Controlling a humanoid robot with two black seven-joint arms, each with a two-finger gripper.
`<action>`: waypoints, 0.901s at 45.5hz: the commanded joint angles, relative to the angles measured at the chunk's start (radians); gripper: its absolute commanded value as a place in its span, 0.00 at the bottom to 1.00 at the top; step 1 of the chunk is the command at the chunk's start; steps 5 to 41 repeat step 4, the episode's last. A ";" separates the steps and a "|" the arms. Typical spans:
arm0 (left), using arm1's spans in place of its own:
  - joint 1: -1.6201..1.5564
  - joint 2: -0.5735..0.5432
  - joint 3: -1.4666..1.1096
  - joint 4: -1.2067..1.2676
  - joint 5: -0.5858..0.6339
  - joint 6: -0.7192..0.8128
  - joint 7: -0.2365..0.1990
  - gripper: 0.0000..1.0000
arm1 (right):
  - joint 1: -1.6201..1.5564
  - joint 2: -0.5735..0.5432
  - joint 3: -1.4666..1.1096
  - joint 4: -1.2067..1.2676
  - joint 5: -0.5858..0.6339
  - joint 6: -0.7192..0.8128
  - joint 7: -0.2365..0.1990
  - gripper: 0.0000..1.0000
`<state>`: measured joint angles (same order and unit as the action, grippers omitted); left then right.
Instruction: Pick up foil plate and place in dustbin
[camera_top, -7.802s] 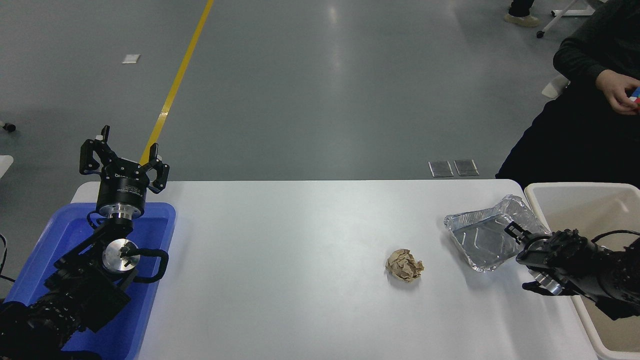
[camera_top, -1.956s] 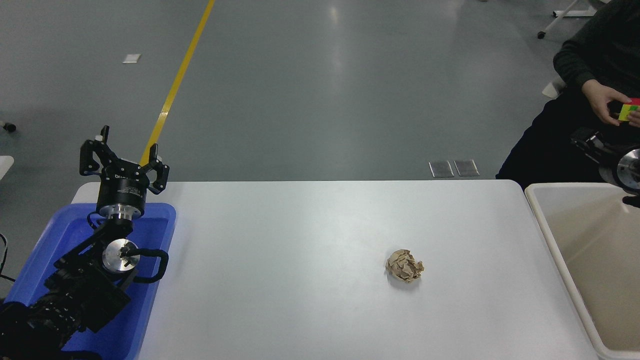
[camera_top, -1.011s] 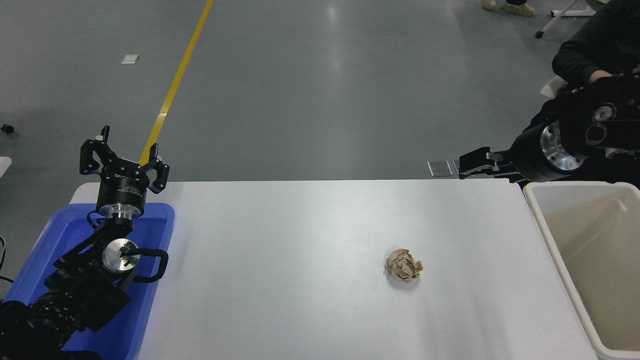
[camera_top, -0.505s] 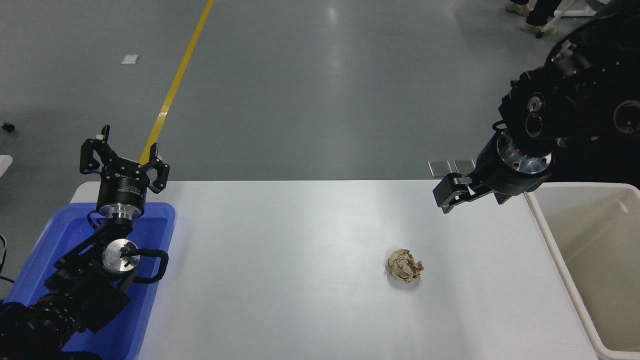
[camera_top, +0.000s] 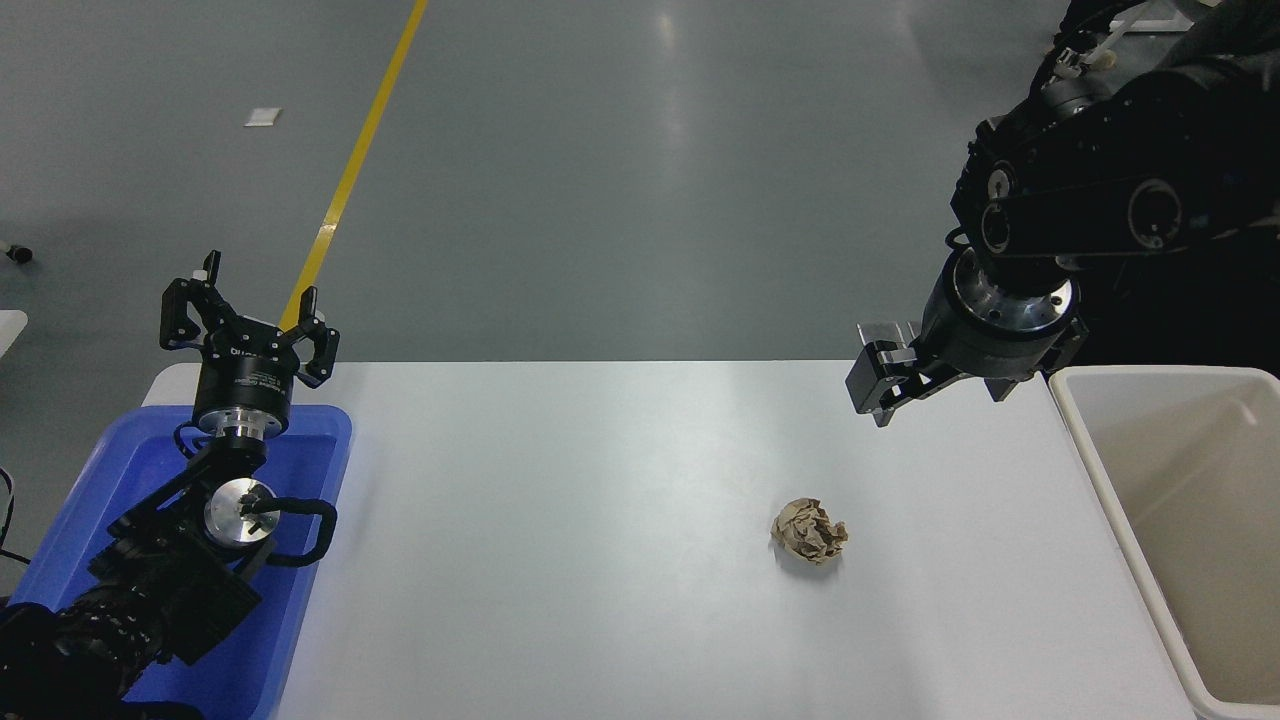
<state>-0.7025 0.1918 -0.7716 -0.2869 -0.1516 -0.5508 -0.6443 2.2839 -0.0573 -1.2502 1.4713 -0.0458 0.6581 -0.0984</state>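
Right hand (camera_top: 885, 385) hangs above the far right part of the white counter (camera_top: 620, 560), close to the far edge, reaching in from the upper right on a bulky black arm with a silver wrist ring. Its dark fingers point down and to the left, and nothing is seen between them; from this angle I cannot tell whether they are spread or closed. Just to its right stands the dustbin (camera_top: 1110, 480), a cream tub with a thick pale rim, set against the counter's right end and cut off by the picture's right and bottom edges. The part of its inside that shows is bare beige wall and floor, and the foil plate does not show anywhere in this view, so I cannot say where it lies. A crumpled brown paper ball (camera_top: 809, 531) sits alone on the counter, nearer the camera than the right hand and a little to its left, well apart from the dustbin. At the lower left the left hand (camera_top: 248, 318) is parked above the far end of a blue bin (camera_top: 320, 425), pointing up and away with its fingers spread and nothing in them. Beyond the counter lies grey floor crossed by a yellow line (camera_top: 350, 170).
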 joint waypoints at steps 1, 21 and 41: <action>0.000 0.000 0.000 0.000 0.000 0.000 0.000 0.99 | 0.006 0.011 -0.014 0.000 0.041 0.041 0.003 1.00; 0.000 0.000 0.000 0.000 0.000 0.000 0.000 0.99 | 0.006 0.011 -0.014 0.000 0.043 0.054 0.003 1.00; 0.000 0.000 0.000 0.000 0.000 0.000 0.000 0.99 | 0.006 0.011 -0.014 0.000 0.043 0.054 0.003 1.00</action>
